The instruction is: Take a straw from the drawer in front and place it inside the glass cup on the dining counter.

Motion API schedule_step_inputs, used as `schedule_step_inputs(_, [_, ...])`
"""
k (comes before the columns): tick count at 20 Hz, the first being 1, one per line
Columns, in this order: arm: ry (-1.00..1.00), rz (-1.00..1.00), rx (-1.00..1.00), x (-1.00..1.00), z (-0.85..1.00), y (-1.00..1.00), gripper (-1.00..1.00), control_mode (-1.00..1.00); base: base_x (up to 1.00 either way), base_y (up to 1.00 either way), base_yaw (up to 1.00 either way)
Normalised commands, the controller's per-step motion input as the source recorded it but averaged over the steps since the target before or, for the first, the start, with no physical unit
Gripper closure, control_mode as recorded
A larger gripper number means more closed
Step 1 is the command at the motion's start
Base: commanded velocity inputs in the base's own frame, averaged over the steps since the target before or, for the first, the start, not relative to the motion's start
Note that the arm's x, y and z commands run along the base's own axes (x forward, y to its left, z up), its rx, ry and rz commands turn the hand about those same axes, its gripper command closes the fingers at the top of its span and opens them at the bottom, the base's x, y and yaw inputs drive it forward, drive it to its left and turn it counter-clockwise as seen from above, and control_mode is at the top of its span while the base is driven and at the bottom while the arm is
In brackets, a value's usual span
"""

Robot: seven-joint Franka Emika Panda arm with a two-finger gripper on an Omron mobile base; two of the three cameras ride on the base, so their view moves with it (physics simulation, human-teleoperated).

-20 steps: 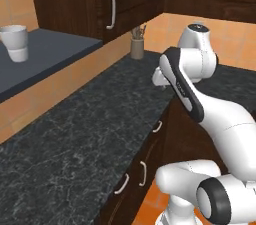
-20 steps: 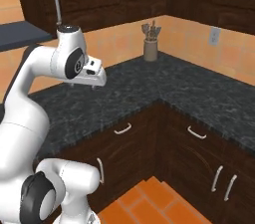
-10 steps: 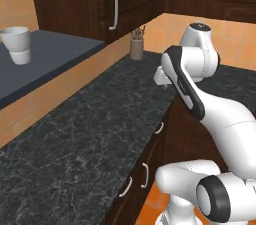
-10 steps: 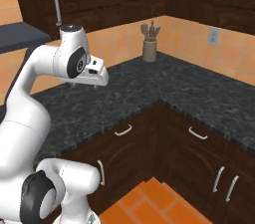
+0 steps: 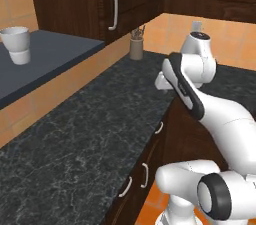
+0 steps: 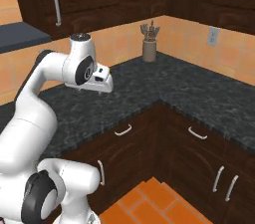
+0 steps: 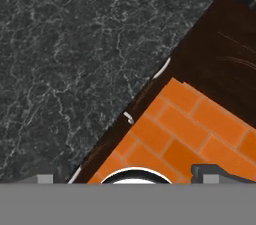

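Right base view showed the drawer [image 6: 124, 131] at centre frame, closed under the black speckled bench [image 6: 164, 81], its curved silver handle facing out; a second drawer front [image 6: 197, 133] sat right of the corner. The gripper [image 6: 102, 90] hung at centre left, above the stone near its front edge; the fingers stood apart. Hand view looked down on the bench edge [image 7: 75, 69], drawer handles and orange floor tiles [image 7: 185, 134]. Left base view had a white cup [image 5: 17, 44] upper left on a dark shelf [image 5: 55, 59] and a utensil holder [image 5: 136, 46] at top centre. No writing was legible.
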Motion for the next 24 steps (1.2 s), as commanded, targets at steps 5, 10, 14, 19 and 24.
schedule_step_inputs(5, [0.00, 0.00, 0.32, 0.31, -1.00, -0.82, -1.00, -1.00, 0.00, 0.00, 0.00])
schedule_step_inputs(10, [0.03, 0.00, 0.35, 0.50, -0.88, -0.37, -1.00, -1.00, 0.00, 0.00, 0.00])
schedule_step_inputs(14, [0.02, 0.00, 0.19, 0.33, -0.72, -0.01, -1.00, -1.00, 0.00, 0.00, 0.00])
schedule_step_inputs(19, [-0.01, 0.00, 0.10, 0.03, -0.75, 0.00, -1.00, -1.00, 0.00, 0.00, 0.00])
schedule_step_inputs(24, [-0.10, 0.00, 0.05, 0.02, -0.70, -0.04, -1.00, -1.00, 0.00, 0.00, 0.00])
